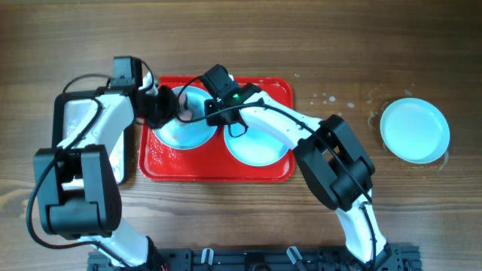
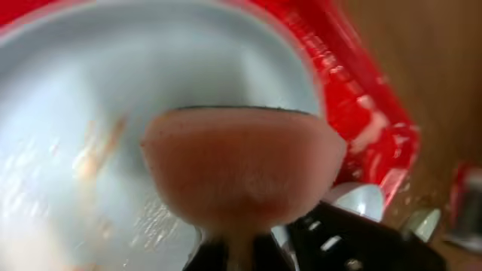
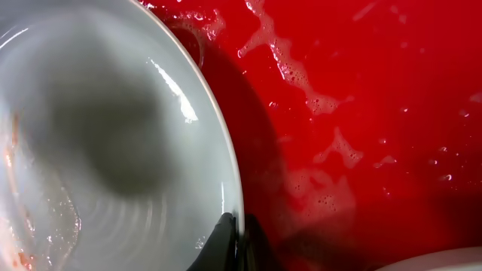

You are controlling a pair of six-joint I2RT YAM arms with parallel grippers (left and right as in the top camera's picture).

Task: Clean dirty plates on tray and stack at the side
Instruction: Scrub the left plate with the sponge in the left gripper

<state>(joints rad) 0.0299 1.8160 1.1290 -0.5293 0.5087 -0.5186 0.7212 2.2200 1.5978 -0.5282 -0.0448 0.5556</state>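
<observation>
Mid-scrub, I'd say. My right gripper (image 3: 235, 239) pinched tight on rim of dirty plate (image 3: 113, 128), guessing so it won't skate round foamy red tray (image 3: 376, 150). My left gripper (image 2: 230, 254) clamped on sponge (image 2: 241, 165), aimed at that plate's orange smears (image 2: 98, 150); contact, can't tell. Plate 2 (image 1: 256, 147) sits beside it on tray. Plate 3 (image 1: 414, 129) off right on table (image 1: 339, 45), probably stack spot.

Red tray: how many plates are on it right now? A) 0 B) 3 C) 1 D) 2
D: the overhead view shows the left plate and the right plate lying in the red tray, while the third plate sits apart on the table.
</observation>
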